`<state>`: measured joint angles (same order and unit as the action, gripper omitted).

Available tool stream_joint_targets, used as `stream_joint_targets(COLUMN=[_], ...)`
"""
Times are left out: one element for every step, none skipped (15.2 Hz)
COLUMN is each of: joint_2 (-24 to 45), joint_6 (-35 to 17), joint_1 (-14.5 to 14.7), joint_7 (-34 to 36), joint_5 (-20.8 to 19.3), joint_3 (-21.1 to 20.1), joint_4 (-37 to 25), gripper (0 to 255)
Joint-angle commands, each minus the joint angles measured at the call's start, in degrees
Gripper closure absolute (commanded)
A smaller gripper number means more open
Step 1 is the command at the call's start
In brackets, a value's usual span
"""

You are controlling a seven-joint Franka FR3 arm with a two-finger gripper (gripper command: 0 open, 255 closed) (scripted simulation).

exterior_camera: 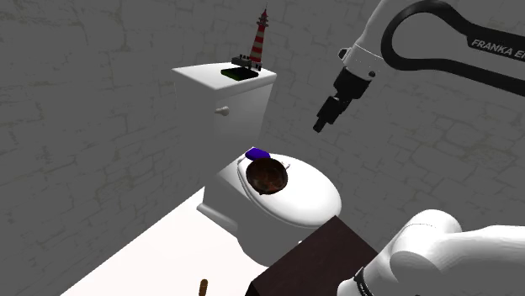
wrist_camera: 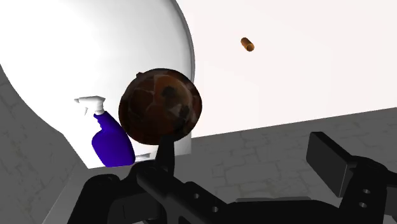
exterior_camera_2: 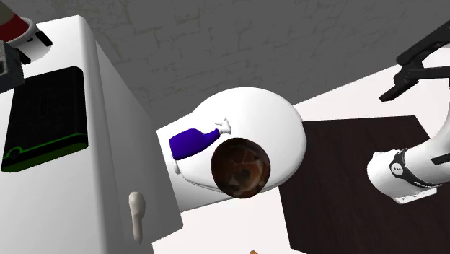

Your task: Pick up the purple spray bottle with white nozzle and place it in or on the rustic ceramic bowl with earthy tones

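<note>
Starting at the shoulder view's left, you will find the purple bottle (exterior_camera: 257,155) lying on its side on the white toilet lid (exterior_camera: 313,200), close under the tank (exterior_camera: 210,88), with its white nozzle (exterior_camera_2: 222,126) turned away from the tank. Just beside it, further along the lid, sits the brown bowl (exterior_camera: 267,177); whether the two touch cannot be told. The step in hand looks like the reach for the bottle, and you would do well to bring the claw (exterior_camera: 322,124) down over the fat purple body rather than the thin nozzle. Turn the wrist so that the fingers close across the bottle's width. The bowl stands so near that the finger on its side will likely have little room, so keep that finger clear of the rim or you may push the bowl along the smooth lid. To the shoulder view's right, the claw hangs in the air, above the lid and well apart from both things. Its fingers stand wide apart, with nothing between them, and they touch nothing.
</note>
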<state>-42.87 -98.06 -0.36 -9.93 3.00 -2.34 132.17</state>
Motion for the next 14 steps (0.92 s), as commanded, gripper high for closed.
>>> stream_joint_targets(joint_2=[0.0,1.6,3.2,4.9,6.7,8.5,10.3,12.2,14.1,16.0,18.0,20.0,22.0,24.1], joint_6=[0.0,-1.3,-2.6,-3.8,-5.0,-6.3,-7.4,-8.6,-9.7,-10.8,-11.9,-12.9,-13.9,-14.8], joint_1=[0.0,-0.2,-0.4,-0.6,-0.8,-0.9,-1.1,-1.3,-1.4,-1.6,-1.7,-1.9,-2.1,-2.2], joint_7=[0.0,-0.6,-1.2,-1.7,-2.3,-2.8,-3.4,-4.0,-4.5,-5.1,-5.6,-6.1,-6.7,-7.2], joint_5=[0.0,-0.2,-0.5,-0.7,-0.9,-1.0,-1.2,-1.3,-1.5,-1.6,-1.6,-1.7,-1.7,-1.7], joint_3=[0.0,0.5,0.9,1.4,1.8,2.3,2.7,3.1,3.5,3.9,4.3,4.7,5.1,5.5], joint_4=[0.0,0.1,0.2,0.2,0.2,0.1,-0.1,-0.4,-0.7,-1.1,-1.6,-2.1,-2.7,-3.4], gripper=[0,0,0,0,0,0,0,0,0,0,0,0,0,0])
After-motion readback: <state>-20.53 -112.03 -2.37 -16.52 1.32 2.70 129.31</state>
